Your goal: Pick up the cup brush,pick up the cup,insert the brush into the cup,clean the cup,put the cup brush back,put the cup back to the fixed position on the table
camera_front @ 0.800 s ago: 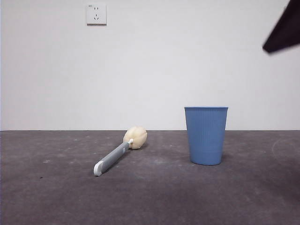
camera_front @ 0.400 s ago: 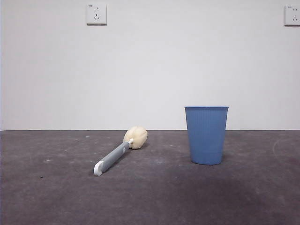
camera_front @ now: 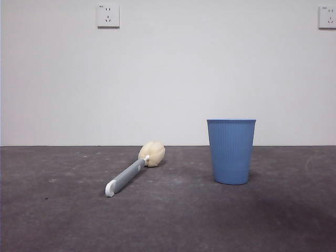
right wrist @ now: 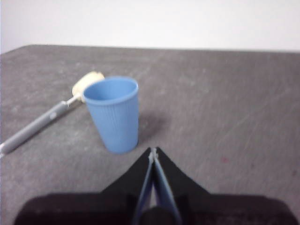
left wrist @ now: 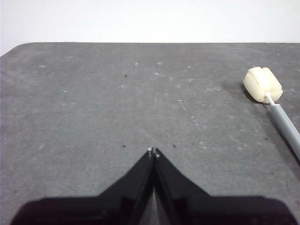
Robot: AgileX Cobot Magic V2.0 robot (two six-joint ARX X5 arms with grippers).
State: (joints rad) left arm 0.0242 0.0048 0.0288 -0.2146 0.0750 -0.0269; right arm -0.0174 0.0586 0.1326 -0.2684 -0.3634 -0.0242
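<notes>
Front view: cup brush (camera_front: 132, 174) lies flat on the table (camera_front: 63, 220), cream sponge head toward the wall, white handle tip toward the camera; long axis runs diagonally. Cup (camera_front: 231, 151) stands upright beside it, well apart, not touching. No arm visible in this view; two wall sockets (camera_front: 107, 16) above.

Left wrist view: left gripper (left wrist: 153, 151) hangs above bare table, jaws pressed together, holding nothing. Brush head (left wrist: 262, 84) and part of the handle sit off to one side of the jaws, handle running roughly along the gripper's line of sight.

Right wrist view: right gripper (right wrist: 153, 150) also closed and empty, cup (right wrist: 114, 114) near and just ahead of the tips, brush (right wrist: 42, 123) beyond it.

Judgement: nothing picked up yet. Left arm is nearer the brush, right nearer the cup; both jaws must open first, and the left wrist likely needs turning to close across the handle
</notes>
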